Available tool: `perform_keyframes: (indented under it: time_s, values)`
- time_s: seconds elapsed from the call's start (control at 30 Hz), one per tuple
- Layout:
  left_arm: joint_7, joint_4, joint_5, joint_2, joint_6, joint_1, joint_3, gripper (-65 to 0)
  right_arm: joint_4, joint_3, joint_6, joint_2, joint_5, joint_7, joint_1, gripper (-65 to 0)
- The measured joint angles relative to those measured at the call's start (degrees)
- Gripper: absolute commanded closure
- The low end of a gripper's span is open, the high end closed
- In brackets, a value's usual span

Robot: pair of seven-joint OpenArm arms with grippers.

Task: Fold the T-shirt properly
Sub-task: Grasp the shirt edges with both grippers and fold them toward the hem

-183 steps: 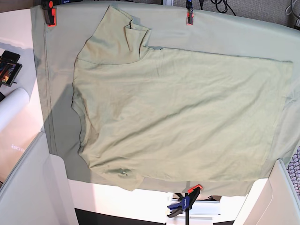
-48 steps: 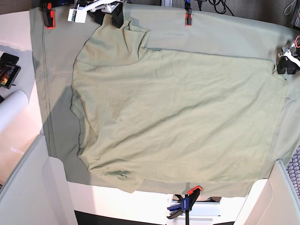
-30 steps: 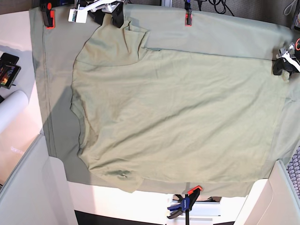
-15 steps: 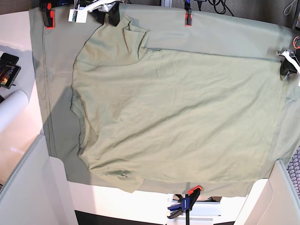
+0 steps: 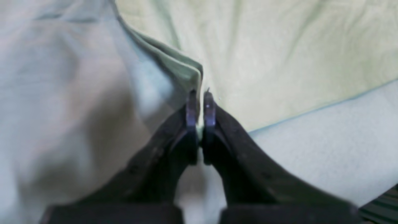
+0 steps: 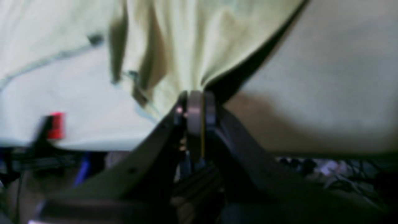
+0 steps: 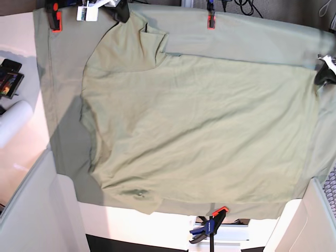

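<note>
The pale sage-green T-shirt (image 7: 199, 126) lies spread flat on the duller grey-green table cloth (image 7: 252, 37), sleeves toward the left. My right gripper (image 7: 119, 11) is at the far left sleeve, shut on a bunch of sleeve fabric; in the right wrist view the T-shirt (image 6: 186, 46) gathers into the closed right gripper (image 6: 194, 109). My left gripper (image 7: 324, 75) is at the far right hem corner. In the left wrist view the left gripper (image 5: 199, 105) pinches the folded hem edge of the T-shirt (image 5: 279, 46) over the table cloth (image 5: 326, 140).
Red clamps (image 7: 54, 17) (image 7: 211, 20) pin the cloth at the far edge, and a blue-orange clamp (image 7: 210, 227) at the near edge. A white roll (image 7: 13, 123) and a small device (image 7: 9, 77) lie at the left. White side panels (image 7: 31, 210) (image 7: 315, 220) flank the near corners.
Both grippers have shut on the shirt, left on the hem corner, right on the sleeve. The right gripper has shifted slightly toward the far edge, the left slightly rightward.
</note>
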Motion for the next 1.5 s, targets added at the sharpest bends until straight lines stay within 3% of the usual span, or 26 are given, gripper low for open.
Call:
perform_keyframes:
  time_s: [0.23,0.5,0.63,0.77,0.97,1.17,1.33,1.37,1.43,1.47,1.5]
  values:
    - [0.5,0.0,-5.9,-0.6,0.0,0.7,-6.6,0.0,11.0,5.1,0.1,-0.2,1.9,-0.4,-2.2,0.0]
    - [-3.1,0.0,-2.2,-0.4,-0.3,-4.5,-6.1,0.0,10.2,5.1,0.4,-0.2,-2.4,-0.3,10.2,0.0]
    - [-6.9,-4.6,3.0,-2.2,-0.7,-10.9,0.5,0.0,5.6,5.1,1.0,-0.2,-4.7,-0.1,17.5,0.0]
    - [-8.9,-14.0,6.4,-1.3,-1.2,-19.2,8.1,0.0,0.0,5.1,1.7,0.1,-8.9,0.4,23.8,0.0]
    - [-10.7,-26.1,6.8,-1.2,-0.6,-30.5,11.8,0.0,-9.5,4.9,3.0,1.5,-9.4,0.8,34.2,0.0]
    - [-14.3,-33.4,9.8,-1.0,-0.6,-37.4,17.1,0.0,-20.9,2.8,2.6,3.9,-11.3,0.5,46.2,0.0]
    - [-18.0,-37.7,10.7,-0.9,-0.6,-41.0,20.0,0.0,-26.8,-1.3,2.8,4.0,-13.1,-1.5,53.3,0.0]
    - [-18.2,-38.4,11.5,-0.7,-0.6,-41.4,20.1,-1.2,-27.9,-2.4,2.9,4.2,-14.2,-1.6,54.2,0.0]
    - [-18.4,-39.3,11.5,-0.3,-0.5,-42.0,20.5,-13.5,-30.2,-3.7,2.8,4.1,-14.7,-1.5,55.5,0.0]
    - [-19.0,-39.5,11.5,-0.3,-0.5,-42.1,20.5,-20.2,-31.1,-4.2,2.8,4.1,-14.8,-1.5,56.1,-3.2]
    - [-19.5,-39.5,11.4,-0.3,-0.5,-42.1,20.5,-26.4,-31.8,-4.5,2.8,4.1,-14.8,-1.5,56.5,-14.1]
